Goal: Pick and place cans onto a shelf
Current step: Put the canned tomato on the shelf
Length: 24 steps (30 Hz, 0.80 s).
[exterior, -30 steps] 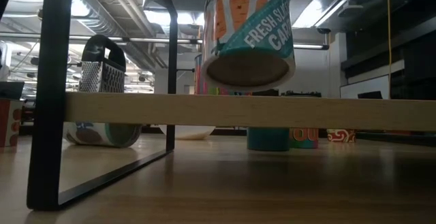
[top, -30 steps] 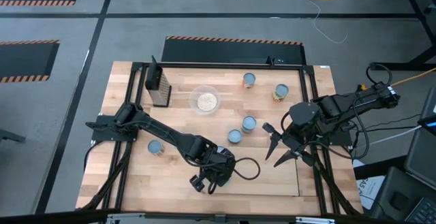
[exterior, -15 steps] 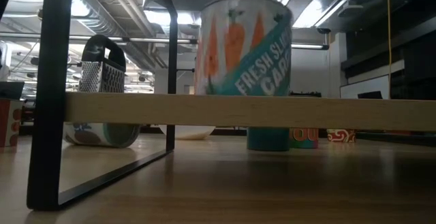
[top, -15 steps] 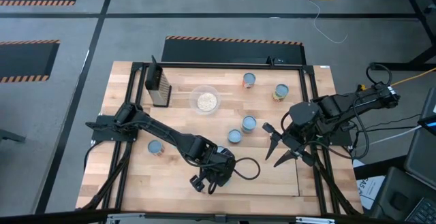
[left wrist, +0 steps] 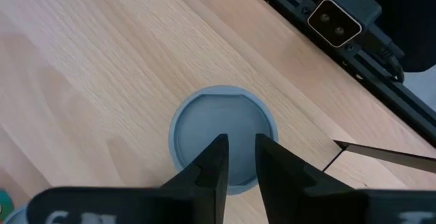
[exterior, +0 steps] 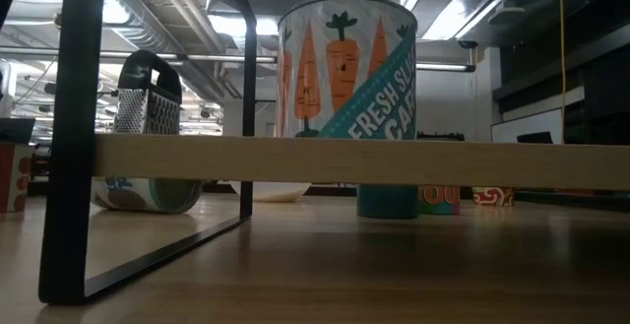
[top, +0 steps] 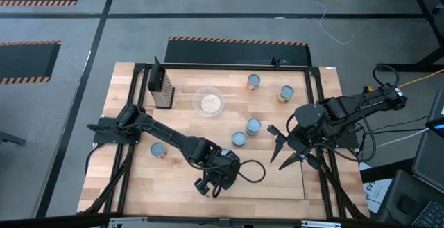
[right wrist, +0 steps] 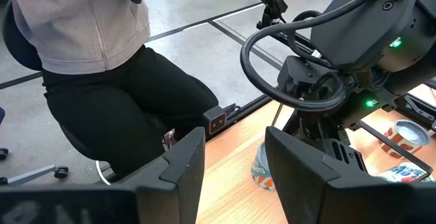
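The left pincer (top: 216, 180) hangs straight over a carrot-labelled can (exterior: 346, 78) that stands upright on the shelf (exterior: 394, 163) at the near edge of the surface (top: 139, 186); whether its fingers (left wrist: 212, 159) grip the can's top I cannot tell. The right pincer (top: 286, 152) hovers open, empty, to the right, with other cans (top: 253, 125) standing farther back.

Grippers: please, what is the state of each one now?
Left gripper: above the carrot can standing on the shelf; grip cannot be told.
Right gripper: open, holding nothing.
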Each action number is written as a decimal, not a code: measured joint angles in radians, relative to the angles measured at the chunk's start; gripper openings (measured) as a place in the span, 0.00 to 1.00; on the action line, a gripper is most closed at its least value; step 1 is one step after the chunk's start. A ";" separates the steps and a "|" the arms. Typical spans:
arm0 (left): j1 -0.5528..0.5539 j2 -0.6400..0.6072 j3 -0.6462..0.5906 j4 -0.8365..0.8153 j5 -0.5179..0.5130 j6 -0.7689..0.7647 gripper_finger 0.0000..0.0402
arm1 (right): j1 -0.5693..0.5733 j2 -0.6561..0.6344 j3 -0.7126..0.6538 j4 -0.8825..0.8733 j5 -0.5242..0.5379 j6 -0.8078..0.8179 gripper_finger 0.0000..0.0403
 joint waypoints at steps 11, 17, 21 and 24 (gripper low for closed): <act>0.000 -0.027 0.040 -0.018 -0.053 -0.001 0.16 | 0.000 0.000 0.000 0.000 0.000 -0.001 0.39; 0.000 -0.077 0.094 -0.068 -0.131 -0.008 0.16 | 0.000 0.000 0.001 0.000 0.000 -0.001 0.39; -0.001 -0.132 0.111 -0.125 -0.189 -0.029 0.16 | 0.000 0.000 0.001 -0.003 0.000 -0.002 0.39; -0.001 -0.186 0.112 -0.189 -0.217 -0.104 0.15 | 0.000 0.000 0.001 -0.006 0.000 -0.001 0.39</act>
